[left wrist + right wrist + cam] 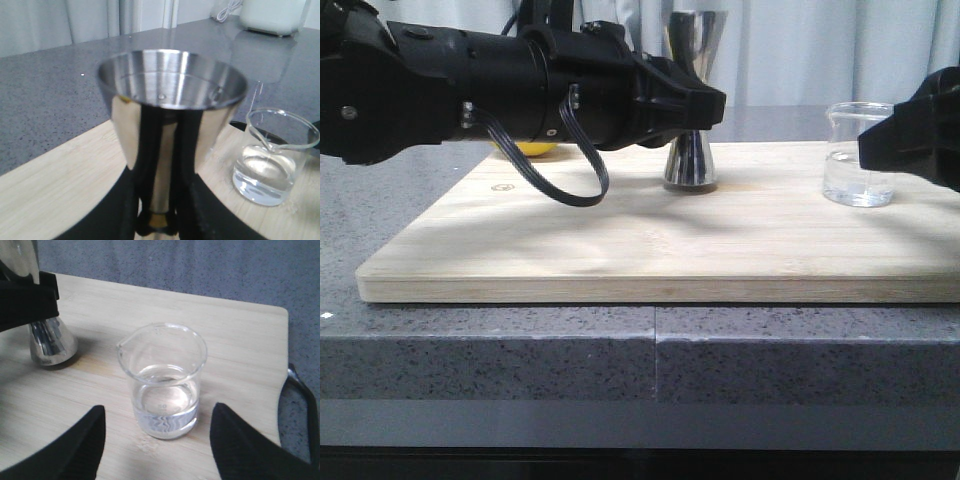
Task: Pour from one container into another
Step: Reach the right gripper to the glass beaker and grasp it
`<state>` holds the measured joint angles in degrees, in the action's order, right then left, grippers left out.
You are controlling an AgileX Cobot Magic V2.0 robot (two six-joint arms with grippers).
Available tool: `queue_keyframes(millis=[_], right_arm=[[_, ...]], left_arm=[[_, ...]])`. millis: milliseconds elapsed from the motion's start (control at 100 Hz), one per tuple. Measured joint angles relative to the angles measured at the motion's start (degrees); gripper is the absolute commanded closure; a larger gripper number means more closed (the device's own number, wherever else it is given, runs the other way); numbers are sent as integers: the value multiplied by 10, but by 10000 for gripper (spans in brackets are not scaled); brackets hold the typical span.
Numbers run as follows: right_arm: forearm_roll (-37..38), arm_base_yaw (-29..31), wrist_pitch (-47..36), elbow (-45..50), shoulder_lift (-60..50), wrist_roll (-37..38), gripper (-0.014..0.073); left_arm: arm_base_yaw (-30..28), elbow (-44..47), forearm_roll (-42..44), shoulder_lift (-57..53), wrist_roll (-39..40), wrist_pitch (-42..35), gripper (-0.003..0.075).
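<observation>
Board front: we see bare wooden board (pixel 620 250).
Between jigger (pixel 692 165) and beaker (pixel 858 155): open gap.
Obstacle: left gripper (pixel 705 108) around jigger waist.

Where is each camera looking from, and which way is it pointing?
Front view: low before the table, facing forward over the wooden board; both black arms show, the left gripper around the jigger.
Left wrist view: on the left arm, looking past its fingers at the jigger.
Right wrist view: on the right arm, looking down at the beaker between its open fingers.
All three share the jigger and beaker.
</observation>
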<state>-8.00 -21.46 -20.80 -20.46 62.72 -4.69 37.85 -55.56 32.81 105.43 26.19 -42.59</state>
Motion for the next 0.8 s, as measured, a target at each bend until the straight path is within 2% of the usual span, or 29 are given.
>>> queue_keyframes(millis=[400,800], right_arm=[[10,0,-21,0,21,0,184],[13,-2,-93,0,77,0,184]], left_arm=[[0,0,1,0,3,-15,741],[0,0,18,0,18,-16,741]])
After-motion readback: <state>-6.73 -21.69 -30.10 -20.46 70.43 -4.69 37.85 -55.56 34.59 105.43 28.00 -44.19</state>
